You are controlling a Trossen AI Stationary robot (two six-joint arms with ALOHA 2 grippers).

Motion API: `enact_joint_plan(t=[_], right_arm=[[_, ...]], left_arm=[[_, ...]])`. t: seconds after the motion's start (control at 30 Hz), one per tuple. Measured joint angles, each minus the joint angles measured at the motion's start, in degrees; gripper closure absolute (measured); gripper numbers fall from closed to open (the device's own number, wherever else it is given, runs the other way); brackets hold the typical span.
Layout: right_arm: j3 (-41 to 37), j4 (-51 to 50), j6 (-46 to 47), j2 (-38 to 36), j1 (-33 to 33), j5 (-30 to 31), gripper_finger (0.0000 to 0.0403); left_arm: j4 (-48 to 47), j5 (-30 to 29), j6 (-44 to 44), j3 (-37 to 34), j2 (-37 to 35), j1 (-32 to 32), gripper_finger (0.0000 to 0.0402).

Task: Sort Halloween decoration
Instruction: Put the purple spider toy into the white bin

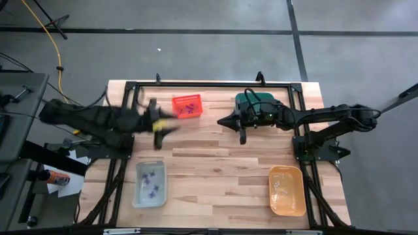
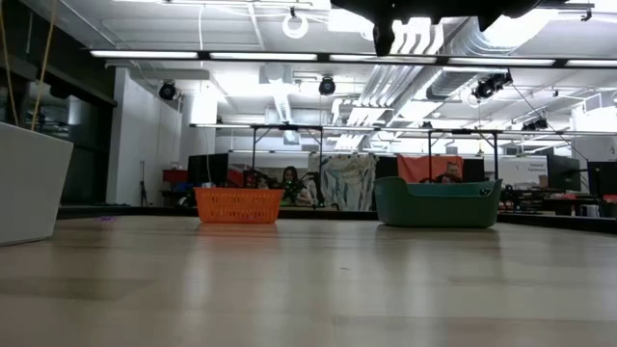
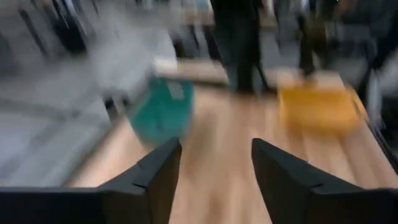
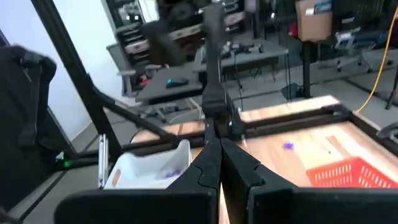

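Note:
Purple Halloween trinkets lie in the red bin point(image 1: 187, 106) at the table's far side and in the clear bin point(image 1: 150, 184) near the front left. One more purple trinket point(image 4: 287, 145) lies on the bare wood between those two bins. My left gripper point(image 1: 164, 125) hovers above the table just left of the red bin; in its wrist view the fingers point(image 3: 216, 165) stand open with nothing between them. My right gripper point(image 1: 222, 121) hangs shut and empty over the table's middle, in front of the green bin point(image 1: 258, 103); its closed fingers point(image 4: 214, 163) show in its wrist view.
An orange bin point(image 1: 287, 190) stands at the front right. A black frame point(image 1: 209, 85) runs along the table's far edge and down both sides. Bare wood lies in the table's middle point(image 1: 215, 170). People and furniture show in the room behind.

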Motion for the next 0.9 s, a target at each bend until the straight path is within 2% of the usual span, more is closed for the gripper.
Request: enact_joint_plan(t=[0.1,0.2,0.3,0.37,0.5,0.9], right_arm=[[0.0,3.0,-0.3,0.0,0.0,0.2,0.0402],[0.0,5.8,-0.3,0.0,0.0,1.4,0.0398],[0.0,8.1,-0.4,0.0,0.0,2.5,0.0393],[0.0,8.5,-0.8,0.0,0.0,2.6,0.0392],[0.0,8.5,-1.9,0.0,0.0,2.6,0.0391],[0.0,8.4,-1.9,0.0,0.0,2.6,0.0391]], left_arm=[[17.8,9.6,6.4,-3.4,0.0,9.8,0.0244],[32.9,21.7,3.6,-7.9,1.7,16.6,0.0296],[38.3,28.4,-1.1,-11.9,4.1,19.7,0.0372],[41.2,29.4,-4.1,-13.7,5.5,20.5,0.0391],[46.6,30.0,-6.0,-15.4,8.4,20.8,0.0399],[47.9,30.4,-5.7,-15.4,10.0,20.8,0.0401]])
